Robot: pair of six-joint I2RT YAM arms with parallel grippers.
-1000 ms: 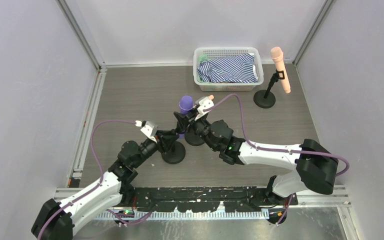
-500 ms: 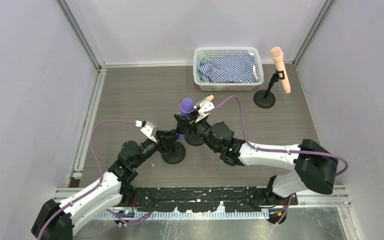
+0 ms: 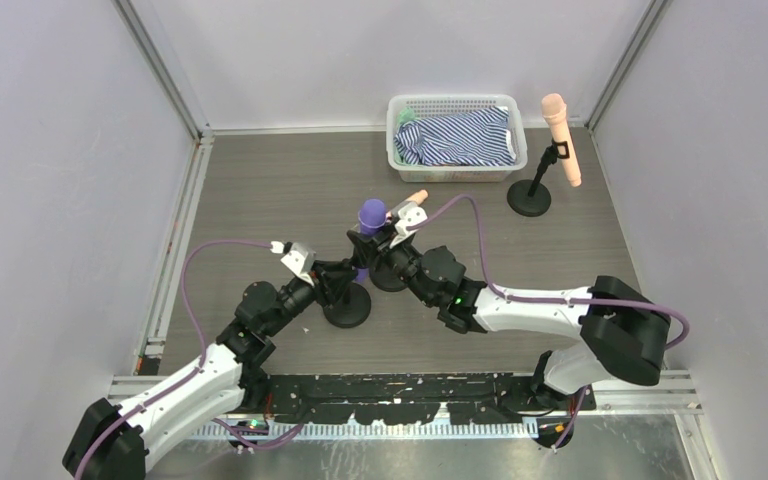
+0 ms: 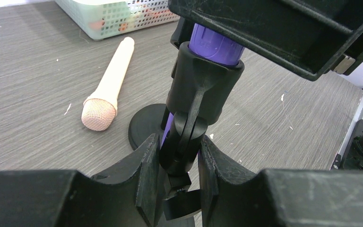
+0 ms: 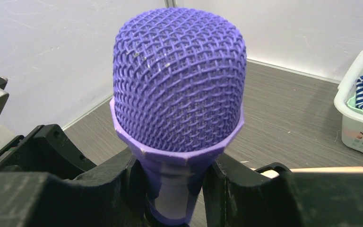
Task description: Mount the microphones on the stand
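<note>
The purple microphone (image 5: pixel 179 94) stands upright with its handle in the clip (image 4: pixel 203 80) of the stand (image 3: pixel 348 306). Purple shows both above the clip's collar and below it, so the handle seems to run right through. The right pincer (image 5: pixel 174 191) is closed on the handle just under the mesh head. Over the last second it has eased the head a shade lower (a small shift, easy to miss from above), which I judge to mean the seating push is nearly spent and release is close. Beneath that grip, the left pincer (image 4: pixel 177 177) is pinched almost shut on the stand's black joint, bracing it. Beyond the left pincer's tips and to their left, a peach microphone (image 4: pixel 106 92) lies loose on the table (image 4: pixel 38 71), not yet mounted; farther beyond sits the basket (image 4: pixel 123 21). Well beyond the right pincer, another peach microphone (image 3: pixel 561 140) is already clipped to a second stand (image 3: pixel 530 200).
</note>
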